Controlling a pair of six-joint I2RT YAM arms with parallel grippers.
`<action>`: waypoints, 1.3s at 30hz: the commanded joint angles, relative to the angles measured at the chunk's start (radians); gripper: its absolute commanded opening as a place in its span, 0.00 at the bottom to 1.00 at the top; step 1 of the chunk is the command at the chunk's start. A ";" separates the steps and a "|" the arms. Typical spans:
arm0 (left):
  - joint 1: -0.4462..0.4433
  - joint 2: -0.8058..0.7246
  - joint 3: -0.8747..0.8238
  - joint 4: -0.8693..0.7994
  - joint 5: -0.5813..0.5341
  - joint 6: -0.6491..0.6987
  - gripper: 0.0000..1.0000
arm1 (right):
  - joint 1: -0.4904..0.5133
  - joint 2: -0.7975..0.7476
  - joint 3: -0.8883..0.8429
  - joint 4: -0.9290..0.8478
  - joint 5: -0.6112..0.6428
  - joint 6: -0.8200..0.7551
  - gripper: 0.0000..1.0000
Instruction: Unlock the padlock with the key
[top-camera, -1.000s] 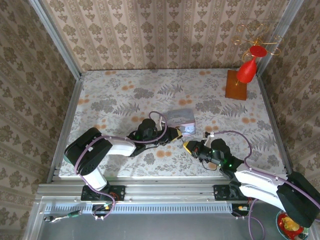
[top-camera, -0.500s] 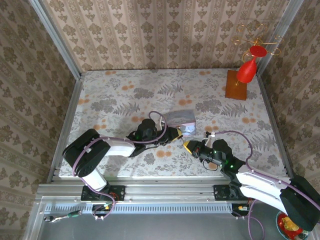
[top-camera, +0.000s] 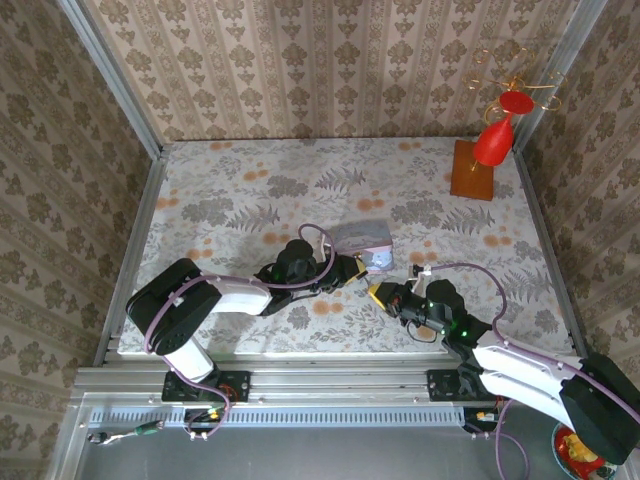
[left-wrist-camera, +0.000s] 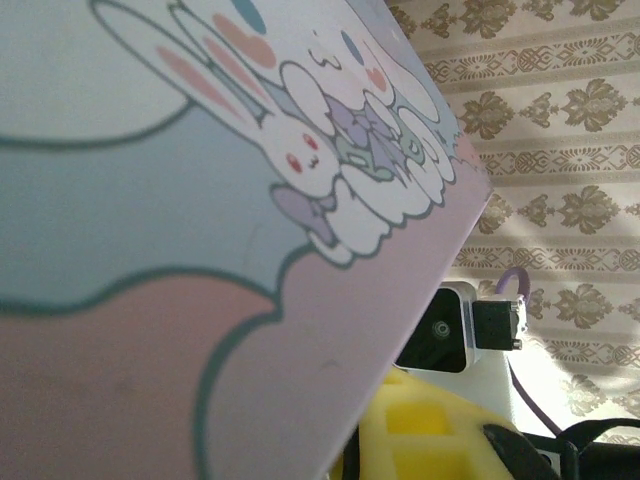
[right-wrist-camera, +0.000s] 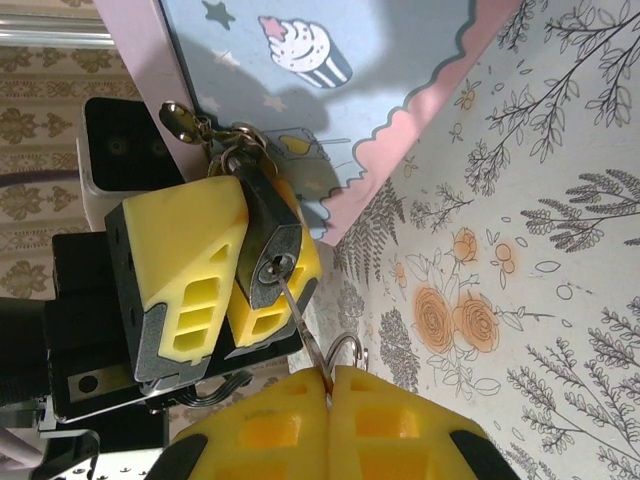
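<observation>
In the right wrist view the small dark padlock (right-wrist-camera: 265, 262) hangs by its shackle from the hasp of the pale blue-lilac tin (right-wrist-camera: 330, 100). My left gripper (right-wrist-camera: 255, 225) is shut on the padlock's body, one yellow finger (right-wrist-camera: 180, 270) on each side. The keyhole faces my right gripper (right-wrist-camera: 328, 385), which is shut on the key (right-wrist-camera: 300, 318). The key's thin blade has its tip in the keyhole, and its ring (right-wrist-camera: 345, 350) shows just above the fingers. From above, the left gripper (top-camera: 355, 268) and the right gripper (top-camera: 378, 292) meet in front of the middle of the tin's (top-camera: 362, 240) near side.
The tin's cartoon-printed face (left-wrist-camera: 200, 250) is very close to the left wrist camera, with the right wrist's camera housing (left-wrist-camera: 445, 330) beyond its edge. A red ornament on a wooden stand (top-camera: 480, 160) is at the back right. Floral cloth (top-camera: 250, 190) covers the table.
</observation>
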 joint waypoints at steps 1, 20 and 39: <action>-0.037 -0.047 0.016 0.096 0.067 -0.020 0.00 | -0.022 -0.005 -0.003 0.013 0.019 0.014 0.00; -0.058 -0.042 0.024 0.118 0.075 -0.020 0.00 | -0.044 0.072 0.030 0.075 -0.016 0.020 0.00; -0.008 -0.050 0.033 -0.070 0.044 0.113 0.00 | -0.052 -0.001 0.024 -0.014 -0.011 -0.003 0.00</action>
